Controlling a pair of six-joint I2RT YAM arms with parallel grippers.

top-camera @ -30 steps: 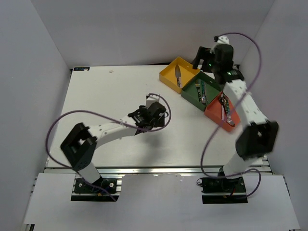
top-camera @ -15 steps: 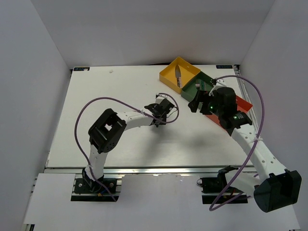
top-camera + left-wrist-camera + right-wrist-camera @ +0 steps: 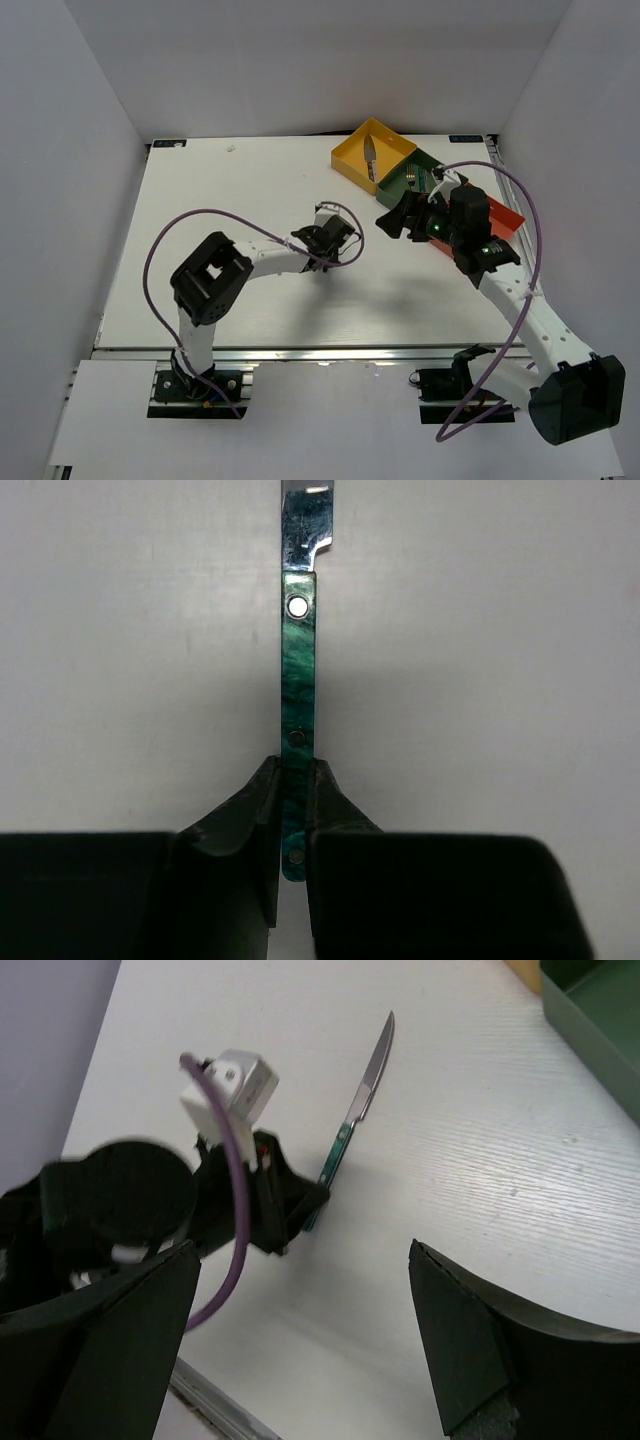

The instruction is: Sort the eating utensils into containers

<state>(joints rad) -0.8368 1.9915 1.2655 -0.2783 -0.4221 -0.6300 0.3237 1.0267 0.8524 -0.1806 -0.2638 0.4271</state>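
Left jaws clamped on the handle end of the teal-handled knife [image 3: 298,670], knife on the white counter [image 3: 220,200], blade toward 12 o'clock in the wrist view, right jaws spread wide, empty, joined trays [image 3: 388,150] at the counter's 1 o'clock.

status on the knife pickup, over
Left gripper pinched on knife handle, knife flat on table. Right gripper open, empty, hanging between knife and trays.
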